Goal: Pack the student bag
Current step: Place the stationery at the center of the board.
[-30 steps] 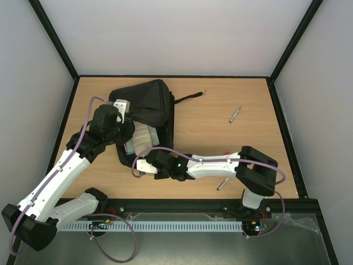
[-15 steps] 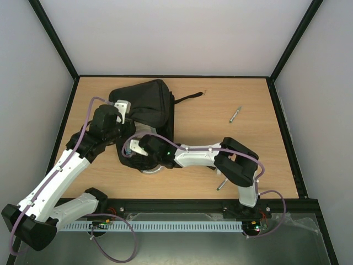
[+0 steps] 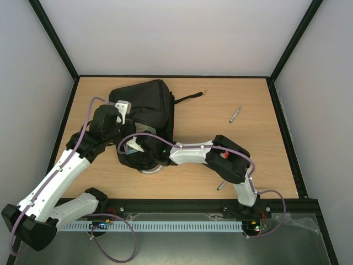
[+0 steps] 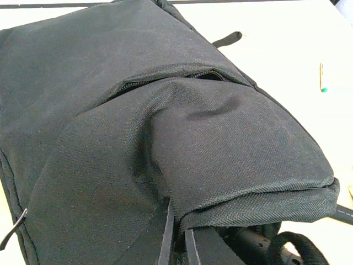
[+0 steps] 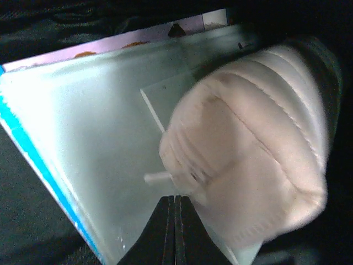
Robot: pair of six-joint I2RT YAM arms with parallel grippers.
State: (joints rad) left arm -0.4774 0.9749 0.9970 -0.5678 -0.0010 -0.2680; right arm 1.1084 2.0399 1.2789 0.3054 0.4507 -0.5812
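The black student bag (image 3: 148, 102) lies at the table's back left, its strap (image 3: 187, 98) trailing right. My left gripper (image 3: 127, 113) is shut on the edge of the bag's flap (image 4: 242, 182) and holds it lifted; its fingertips (image 4: 165, 243) pinch the fabric. My right gripper (image 3: 138, 148) is inside the bag's opening. In the right wrist view its fingers (image 5: 165, 226) are shut with nothing between them. Their tips are just left of a white padded pouch (image 5: 259, 160). The pouch lies on a clear plastic-covered book with a blue edge (image 5: 83, 138).
A pen (image 3: 235, 114) lies at the back right; it also shows in the left wrist view (image 4: 321, 77). Another pen (image 3: 220, 185) lies near the front edge under my right arm. A small red thing (image 3: 225, 155) shows by the right arm's elbow.
My right gripper has moved left and back from the bag's front edge into its opening, covering the white pouch seen earlier. The left arm and the flap have not moved.
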